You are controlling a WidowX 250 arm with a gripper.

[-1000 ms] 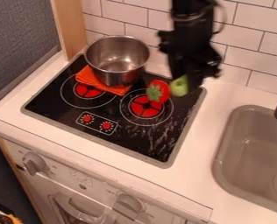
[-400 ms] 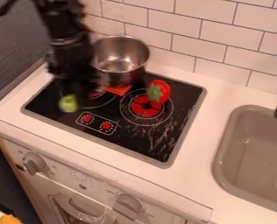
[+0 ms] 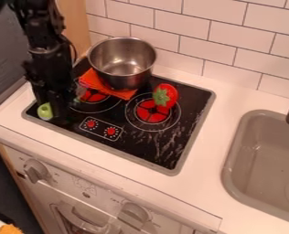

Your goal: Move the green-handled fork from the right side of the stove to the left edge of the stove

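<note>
I have the small green piece [image 3: 45, 111] pinched in my gripper [image 3: 50, 109], low at the left front corner of the black stove top [image 3: 135, 141]; the angle is poor, so I can't fairly say whether the piece already touches the surface or hangs just above it. I judge this to be the placing step, with the carrying all but done and the release not yet made; the next move calls for easing straight down until the piece sits flat, then spreading my fingers gently and lifting away, since a piece this round could roll off over the raised edge if let go too high.

Just beside me, toward the right of the view, are the red-marked controls [image 3: 111, 131]; a little behind my gripper is the left burner [image 3: 93, 96], with the orange cloth [image 3: 95, 81] partly over it; the metal pot [image 3: 125, 81] stands on that cloth, farther back; beyond, well apart from me, the red strawberry [image 3: 167, 91] lies on the right burner [image 3: 152, 115]; farthest off is the sink [image 3: 263, 155], set in the counter [image 3: 199, 173].
</note>
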